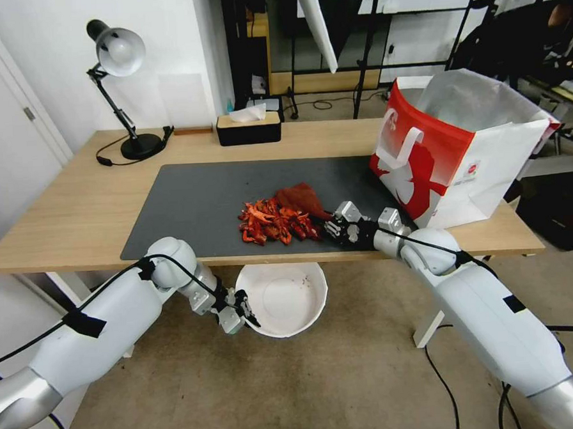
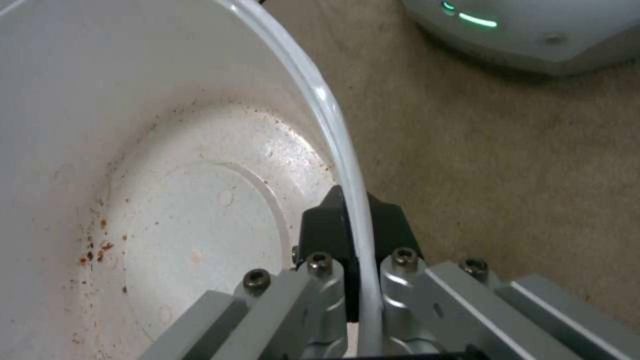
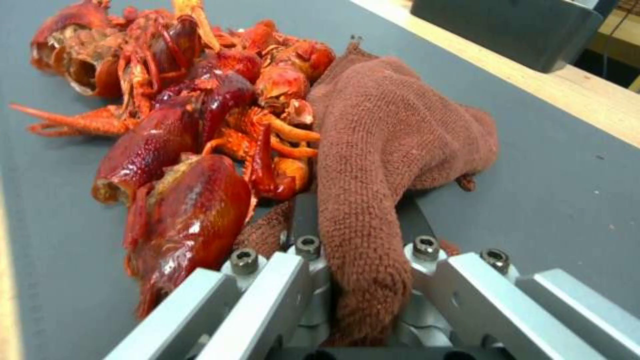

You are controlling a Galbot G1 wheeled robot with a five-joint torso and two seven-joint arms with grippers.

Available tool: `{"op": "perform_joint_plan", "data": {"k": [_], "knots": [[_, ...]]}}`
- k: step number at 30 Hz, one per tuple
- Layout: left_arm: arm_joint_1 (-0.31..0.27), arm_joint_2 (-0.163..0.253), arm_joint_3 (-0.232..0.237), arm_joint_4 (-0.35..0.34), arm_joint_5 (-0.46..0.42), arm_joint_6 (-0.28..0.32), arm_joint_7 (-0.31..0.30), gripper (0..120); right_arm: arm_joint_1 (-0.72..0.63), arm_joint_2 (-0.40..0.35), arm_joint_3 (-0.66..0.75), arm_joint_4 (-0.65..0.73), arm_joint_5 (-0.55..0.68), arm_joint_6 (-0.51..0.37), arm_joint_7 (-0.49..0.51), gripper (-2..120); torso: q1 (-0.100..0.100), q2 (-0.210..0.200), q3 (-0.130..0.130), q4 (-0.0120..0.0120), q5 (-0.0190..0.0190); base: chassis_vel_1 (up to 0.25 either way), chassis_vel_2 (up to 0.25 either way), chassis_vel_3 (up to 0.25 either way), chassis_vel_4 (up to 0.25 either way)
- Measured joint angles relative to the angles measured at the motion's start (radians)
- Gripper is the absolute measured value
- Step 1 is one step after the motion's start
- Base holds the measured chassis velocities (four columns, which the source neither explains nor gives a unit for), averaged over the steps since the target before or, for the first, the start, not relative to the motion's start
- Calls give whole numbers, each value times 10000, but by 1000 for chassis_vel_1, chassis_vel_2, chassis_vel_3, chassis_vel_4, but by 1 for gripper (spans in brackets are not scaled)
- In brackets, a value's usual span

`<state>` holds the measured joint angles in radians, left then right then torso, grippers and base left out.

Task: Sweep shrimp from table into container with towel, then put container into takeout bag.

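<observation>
1. Pincer work first, from the head view: your right pincer [image 1: 338,228] lies low on the tabletop [image 1: 75,213], pinching the towel [image 1: 302,199], which sits against the shrimp [image 1: 275,221] on their far, bag-ward side. That looks placed so the cloth can push the pile toward the near edge. Your left pincer [image 1: 237,314] holds the container [image 1: 284,299] by its rim below that edge, just under the pile, ready as a catch. The takeout bag [image 1: 453,148] stands open on your right, near at hand for loading.
2. Left wrist view: your left pincer [image 2: 353,235] is pressed together on the container's [image 2: 173,165] thin wall, one pad inside, one outside. No shrimp lie in it, only reddish specks.
3. Right wrist view: your right pincer [image 3: 357,235] clamps a fold of the towel [image 3: 393,135], the rest bunched against the shrimp [image 3: 180,140].
</observation>
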<state>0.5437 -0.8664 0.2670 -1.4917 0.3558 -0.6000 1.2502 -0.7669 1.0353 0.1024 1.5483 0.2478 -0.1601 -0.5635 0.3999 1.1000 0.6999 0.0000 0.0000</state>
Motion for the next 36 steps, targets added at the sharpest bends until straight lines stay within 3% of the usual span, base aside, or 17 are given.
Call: {"op": "perform_joint_plan", "data": {"k": [36], "knots": [[-205,17,91,162,-139,61,16,0,-2218,-358,839,2164,-139,59,96,5,1,0,1,0,0,0,0,0,0]]}}
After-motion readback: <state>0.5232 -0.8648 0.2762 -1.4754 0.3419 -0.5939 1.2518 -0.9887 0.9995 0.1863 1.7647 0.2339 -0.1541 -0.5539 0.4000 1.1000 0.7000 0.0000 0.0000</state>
